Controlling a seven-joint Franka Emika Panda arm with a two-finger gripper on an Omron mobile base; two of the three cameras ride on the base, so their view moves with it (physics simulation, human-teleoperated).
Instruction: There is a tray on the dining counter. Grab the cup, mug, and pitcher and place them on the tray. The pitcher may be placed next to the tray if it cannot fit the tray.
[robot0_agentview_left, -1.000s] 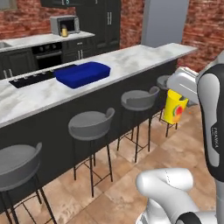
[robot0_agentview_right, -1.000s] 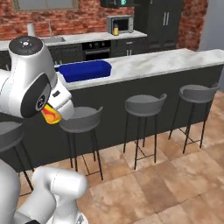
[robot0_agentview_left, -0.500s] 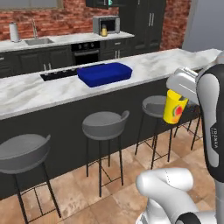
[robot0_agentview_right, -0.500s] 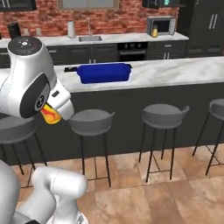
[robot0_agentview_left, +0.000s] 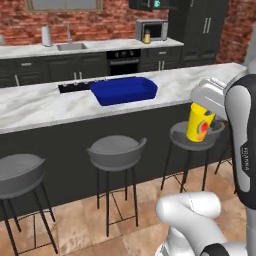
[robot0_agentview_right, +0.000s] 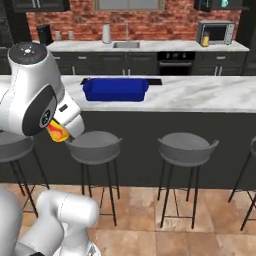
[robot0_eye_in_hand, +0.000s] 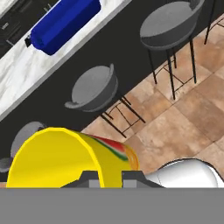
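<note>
Left base view
- Cup (robot0_agentview_left: 199, 123): the yellow tumbler with its red-orange mark hangs in the air at right of centre, held at its top by the arm's white hand, in front of a round grey stool (robot0_agentview_left: 197, 134) and below the counter's edge.
- Tray (robot0_agentview_left: 125, 90): deep blue, resting on the dining counter (robot0_agentview_left: 45, 106) just above the middle of the frame, well apart from the cup.
- Back wall: a microwave (robot0_agentview_left: 151, 30) sits at upper centre on the far counter under the red brick.

Right base view
- Cup (robot0_agentview_right: 56, 132): just a yellow and orange sliver peeks out at middle left, tucked under the big white arm joint.
- Tray (robot0_agentview_right: 115, 89): centre-left in the upper half, on the marble dining counter (robot0_agentview_right: 200, 94).
- Stools: one grey seat (robot0_agentview_right: 93, 145) stands just right of the cup, another (robot0_agentview_right: 188, 149) further right, both in front of the dark base.

Hand view
- Gripper (robot0_eye_in_hand: 110, 178): its fingers are closed on the cup's wall at bottom centre, one tip inside the rim and one outside.
- Cup (robot0_eye_in_hand: 61, 157): lower left, open mouth towards the camera, red mark showing on its right side.
- Tray (robot0_eye_in_hand: 64, 24): upper left, lying on the marble strip.
- Floor: brown tiles (robot0_eye_in_hand: 175, 127) at right, with two grey stools seen from above.
</note>
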